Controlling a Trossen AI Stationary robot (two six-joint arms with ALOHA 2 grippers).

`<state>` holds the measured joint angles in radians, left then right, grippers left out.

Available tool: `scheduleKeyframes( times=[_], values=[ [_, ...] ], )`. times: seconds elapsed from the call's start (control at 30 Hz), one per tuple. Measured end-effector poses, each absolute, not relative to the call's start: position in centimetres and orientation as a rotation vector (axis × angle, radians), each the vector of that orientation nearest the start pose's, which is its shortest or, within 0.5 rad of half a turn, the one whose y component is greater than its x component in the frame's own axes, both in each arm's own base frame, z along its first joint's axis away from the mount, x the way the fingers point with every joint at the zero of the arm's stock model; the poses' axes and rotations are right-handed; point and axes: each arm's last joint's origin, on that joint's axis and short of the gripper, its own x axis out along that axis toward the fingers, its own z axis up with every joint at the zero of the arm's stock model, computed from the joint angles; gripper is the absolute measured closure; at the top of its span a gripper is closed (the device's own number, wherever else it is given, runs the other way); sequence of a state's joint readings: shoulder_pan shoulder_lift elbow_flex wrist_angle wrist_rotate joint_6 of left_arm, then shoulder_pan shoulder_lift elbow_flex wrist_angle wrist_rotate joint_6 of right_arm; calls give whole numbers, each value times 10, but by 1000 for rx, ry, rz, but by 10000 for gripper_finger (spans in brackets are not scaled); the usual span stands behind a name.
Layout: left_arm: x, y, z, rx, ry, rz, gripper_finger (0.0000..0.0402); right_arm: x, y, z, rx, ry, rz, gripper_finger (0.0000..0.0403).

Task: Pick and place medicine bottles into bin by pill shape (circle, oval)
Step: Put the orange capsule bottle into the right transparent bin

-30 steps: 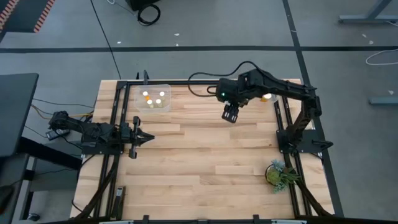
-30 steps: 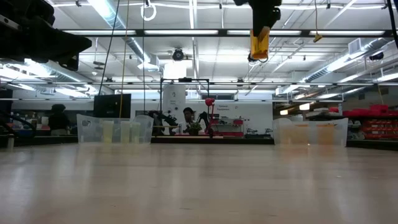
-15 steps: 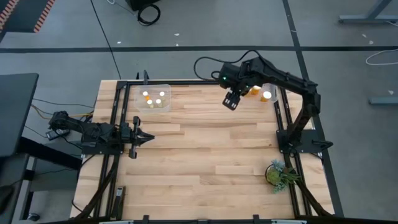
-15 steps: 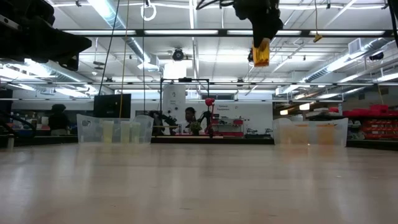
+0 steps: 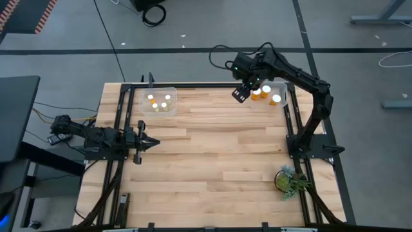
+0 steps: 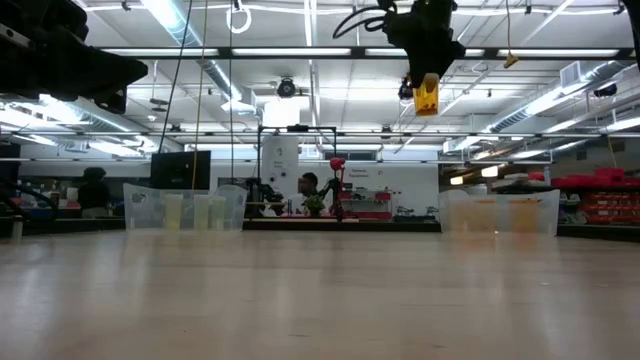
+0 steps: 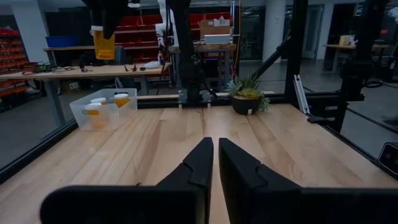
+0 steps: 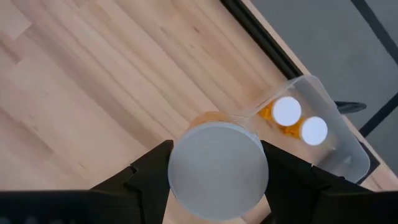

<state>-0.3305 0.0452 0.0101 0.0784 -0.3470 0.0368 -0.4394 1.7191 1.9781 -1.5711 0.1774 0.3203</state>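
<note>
My right gripper [image 5: 240, 95] is high above the table's far right part, shut on an orange-amber medicine bottle [image 6: 427, 97] with a white cap. It is just left of the clear right bin [image 5: 281, 90], which holds three bottles [image 5: 275, 98]. The clear left bin [image 5: 159, 101] at the far left holds four bottles. My left gripper [image 5: 152, 143] waits shut and empty near the table's left edge; its closed fingers show in the left wrist view [image 7: 215, 163]. My right gripper pinches the bottle at its cap end [image 8: 217, 169] between its two fingers [image 8: 148, 169], one on each side of the round cap. The fingers come from above, pointing down. The bottle hangs upright below them, lifted far clear of the table.
A small green potted plant [image 5: 288, 180] stands at the table's near right. Black frame rails [image 5: 119, 129] run along the left, right and far edges. In the low view the two bins [image 6: 185, 208] [image 6: 500, 212] stand at the far side, with bare wood between them.
My right gripper has carried the bottle toward the table's far edge and a little right, toward the right bin, turning somewhat on the way. It stays shut on the bottle, which remains high above the table.
</note>
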Motion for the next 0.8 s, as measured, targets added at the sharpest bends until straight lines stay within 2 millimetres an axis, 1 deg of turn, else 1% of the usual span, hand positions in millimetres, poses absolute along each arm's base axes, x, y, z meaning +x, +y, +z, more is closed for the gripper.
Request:
scheduleKeyframes(
  times=[0.2,0.3,0.4,0.57,0.8],
  values=[
    [96,-22,171,23,-41,18,374,265,-151,392,501,1215,-784,178],
    [96,-23,171,23,-41,17,376,260,-161,386,531,1230,-819,178],
    [96,-22,171,22,-41,18,372,255,-171,374,561,1274,-849,178],
    [96,-22,171,23,-41,18,365,245,-184,347,571,1388,-903,178],
    [96,-23,171,23,-41,17,375,231,-197,319,620,1486,-949,178]
  ],
)
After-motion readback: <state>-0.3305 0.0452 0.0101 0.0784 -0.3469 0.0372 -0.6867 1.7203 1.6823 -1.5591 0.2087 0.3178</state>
